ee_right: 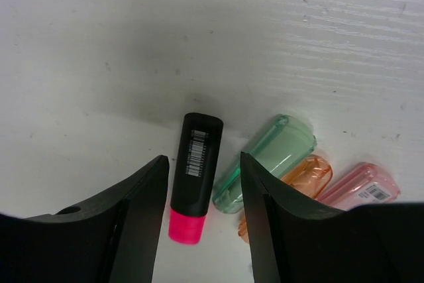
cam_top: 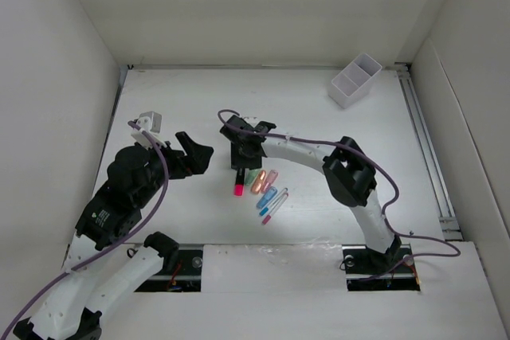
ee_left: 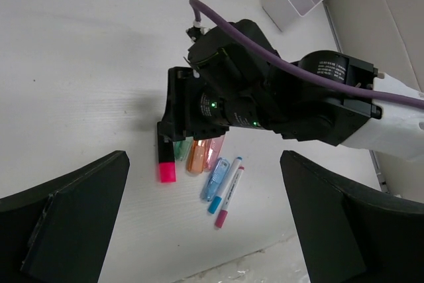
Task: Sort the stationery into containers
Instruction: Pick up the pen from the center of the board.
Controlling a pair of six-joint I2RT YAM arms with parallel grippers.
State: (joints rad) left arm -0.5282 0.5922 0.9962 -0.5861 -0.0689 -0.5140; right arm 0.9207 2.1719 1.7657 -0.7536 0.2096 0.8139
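Right wrist view shows our right gripper [ee_right: 203, 164] partly open and empty, jaws straddling the black plastic marker with the pink end [ee_right: 196, 157], which lies near the middle of the white table [cam_top: 319, 113], leftmost of the stationery. We judge a good grasp needs a square descent, closing across the barrel while keeping clear of the translucent green stubby piece [ee_right: 266, 160] just beside it. The marker's long axis runs far edge to near edge, pink end nearest us, well apart from the white three-compartment plastic box [cam_top: 356, 80] at the far right corner.
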